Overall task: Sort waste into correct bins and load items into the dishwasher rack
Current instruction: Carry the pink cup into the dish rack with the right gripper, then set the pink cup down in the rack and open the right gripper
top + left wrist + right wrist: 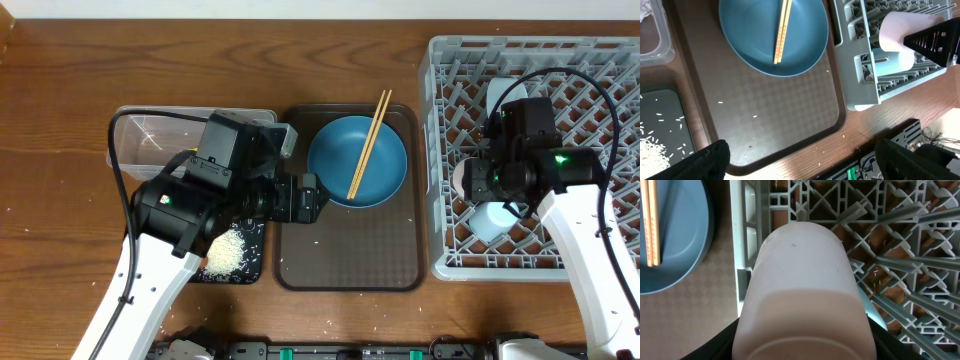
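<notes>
**Rack** (600, 60), one: grey pegged crate at 3 o'clock on the table. It looks stiff and bulky.
**Serving tray** (350, 255), one: brown, at the centre.
**Plate** (375, 170), one: dark blue, at 12 o'clock on the serving tray. It is probably rigid, smooth and slippery, so take it by the rim.
**Tub** (145, 135), one: clear, at 10 o'clock.
**Black tray** (670, 115), one: at 8 o'clock, holding a heap of rice (228, 255) too loose to count.
**Bowl** (502, 92), one: white, at 12 o'clock in the rack, partly hidden.
**Cups**, two: pink cup (805, 280) and blue cup (492, 220), at 9 o'clock in the rack. Both look light and hard, and a grip across the wall should suit.
**Chopsticks** (781, 30), two: lying on the plate. They are thin and likely to roll, so pinch them mid-length together.
**Right gripper** (472, 182): clamped on the pink cup.
**Left gripper** (805, 165): spread wide and empty, by the plate's 8 o'clock rim.
</notes>
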`<state>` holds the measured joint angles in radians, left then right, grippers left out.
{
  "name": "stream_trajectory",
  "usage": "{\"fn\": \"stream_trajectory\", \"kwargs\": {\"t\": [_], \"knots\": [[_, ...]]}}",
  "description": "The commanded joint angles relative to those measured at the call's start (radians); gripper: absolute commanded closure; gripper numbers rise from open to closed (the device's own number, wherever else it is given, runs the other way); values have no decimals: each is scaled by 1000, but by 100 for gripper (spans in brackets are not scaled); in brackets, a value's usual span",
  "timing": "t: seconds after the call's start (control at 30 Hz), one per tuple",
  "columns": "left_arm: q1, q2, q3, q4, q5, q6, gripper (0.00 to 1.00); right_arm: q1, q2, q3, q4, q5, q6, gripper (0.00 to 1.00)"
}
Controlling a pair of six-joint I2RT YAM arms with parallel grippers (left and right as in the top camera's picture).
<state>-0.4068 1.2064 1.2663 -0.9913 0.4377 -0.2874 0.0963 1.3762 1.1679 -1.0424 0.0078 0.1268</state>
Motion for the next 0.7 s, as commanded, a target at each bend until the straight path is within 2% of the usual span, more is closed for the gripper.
{"fn": "stream_trajectory", "kwargs": {"t": [0.0, 0.47, 0.67], "knots": [[2, 2, -6, -3, -9, 6, 5, -3, 3, 7, 2, -5, 19, 87], [2, 2, -6, -3, -9, 6, 5, -3, 3, 7, 2, -23, 18, 86], [2, 2, -6, -3, -9, 6, 5, -3, 3, 7, 2, -23, 18, 76]]}}
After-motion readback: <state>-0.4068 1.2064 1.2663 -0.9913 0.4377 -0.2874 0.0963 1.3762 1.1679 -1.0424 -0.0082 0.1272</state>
